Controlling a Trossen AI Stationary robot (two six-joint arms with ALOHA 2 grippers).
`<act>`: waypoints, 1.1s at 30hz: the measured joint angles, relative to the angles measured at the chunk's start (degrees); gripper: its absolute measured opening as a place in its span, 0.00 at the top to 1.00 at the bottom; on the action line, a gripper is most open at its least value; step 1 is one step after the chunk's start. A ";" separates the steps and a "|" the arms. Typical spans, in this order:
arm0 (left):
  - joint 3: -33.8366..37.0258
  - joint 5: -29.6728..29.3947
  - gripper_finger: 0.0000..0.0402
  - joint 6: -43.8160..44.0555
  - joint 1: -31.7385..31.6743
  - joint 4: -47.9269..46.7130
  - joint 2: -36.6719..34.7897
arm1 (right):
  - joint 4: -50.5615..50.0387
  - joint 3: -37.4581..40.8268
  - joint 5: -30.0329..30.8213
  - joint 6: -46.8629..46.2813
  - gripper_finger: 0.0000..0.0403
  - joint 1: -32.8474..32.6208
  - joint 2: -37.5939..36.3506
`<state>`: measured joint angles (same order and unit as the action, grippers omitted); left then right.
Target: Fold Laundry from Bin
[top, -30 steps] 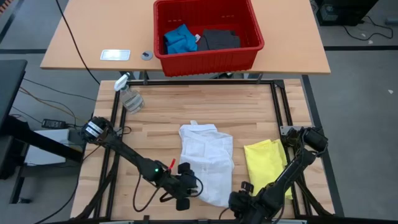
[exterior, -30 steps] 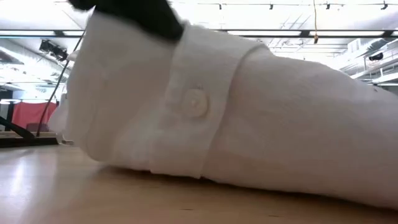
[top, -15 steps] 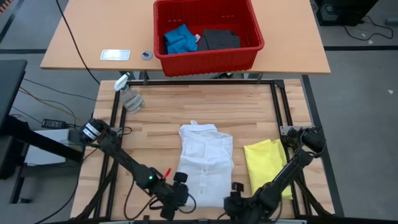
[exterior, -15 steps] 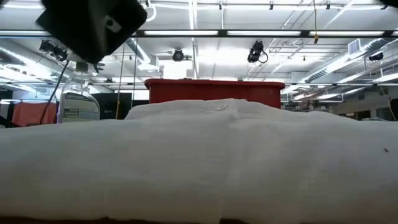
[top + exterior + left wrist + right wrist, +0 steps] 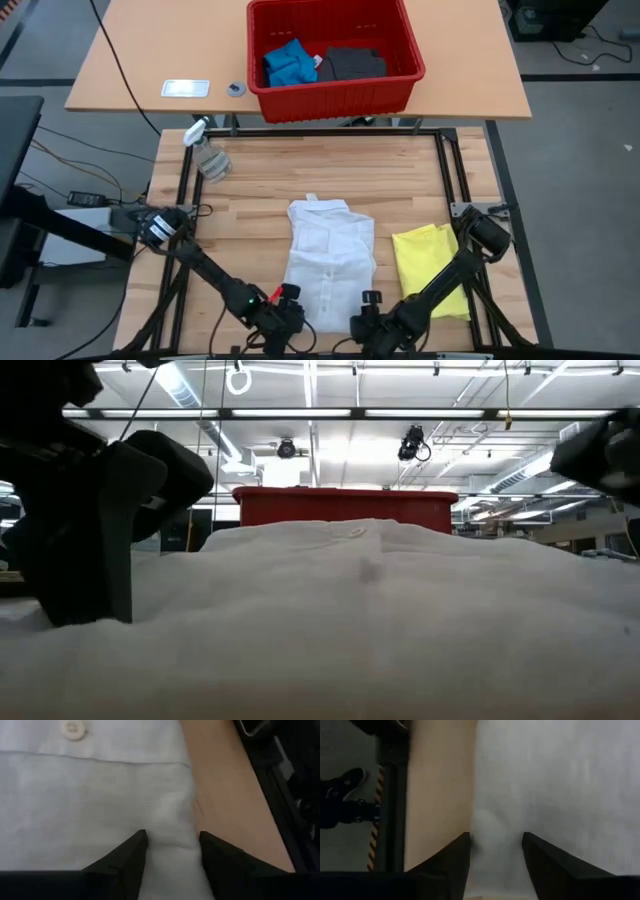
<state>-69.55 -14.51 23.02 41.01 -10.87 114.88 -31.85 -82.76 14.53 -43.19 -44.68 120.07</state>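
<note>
The white shirt [image 5: 331,258] lies folded into a narrow stack on the wooden table, collar toward the far edge. My left gripper [image 5: 287,311] stands at its near left corner and my right gripper [image 5: 364,316] at its near right corner, each with its fingers down on the cloth. The yellow T-shirt [image 5: 431,265] lies folded at the right. The red bin [image 5: 335,88] stands on the tan table beyond, holding the blue piece [image 5: 289,62] and the dark grey piece [image 5: 353,63]. My left gripper comes from above at the shirt's near left corner [image 5: 172,827]. A pucker of cloth sits between its two fingers [image 5: 131,854]. One layer or several, I cannot tell. The shirt lies flat on the table. My right gripper comes from above at the shirt's near right edge [image 5: 487,827], next to bare wood. A small bump of cloth stands between its fingers [image 5: 462,851]. The shirt rests on the table.
A spray bottle [image 5: 208,156] stands at the far left of the wooden table. A black frame [image 5: 448,160] runs round the table's edge. A flat white thing [image 5: 185,88] and a small round thing [image 5: 236,89] lie on the tan table left of the bin.
My left gripper has laid the lifted cuff part of the shirt down, let go, and gone toward the near edge onto the shirt's near left corner. My right gripper has gone left onto the near right corner. The shirt now lies as a flat, narrow stack.
</note>
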 joint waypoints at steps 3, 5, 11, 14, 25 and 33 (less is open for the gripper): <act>-0.18 -0.74 0.60 2.83 -0.28 0.14 0.45 | 0.20 0.33 -2.08 -2.03 0.61 0.90 0.78; -0.16 -1.00 0.69 4.58 -0.28 0.02 0.45 | 0.30 0.24 -4.13 -3.40 0.73 1.39 1.10; 0.14 3.47 0.96 9.19 -0.36 0.37 -2.29 | 1.40 0.43 -13.05 -5.71 0.96 2.81 -0.59; 0.04 6.89 0.97 13.40 -1.08 -0.37 -6.34 | 1.08 0.48 -15.03 -6.34 0.98 3.01 -5.03; 0.08 2.56 0.98 20.52 -9.17 -11.85 -24.96 | -15.87 0.37 -2.69 -5.33 0.99 9.20 -20.77; 1.03 -0.29 0.98 18.23 -26.08 -24.50 -30.05 | -26.13 2.66 -1.22 0.73 0.99 23.53 -24.16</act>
<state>-68.52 -14.80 41.24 14.93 -35.37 84.83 -57.98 -80.10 13.30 -42.46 -21.15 95.91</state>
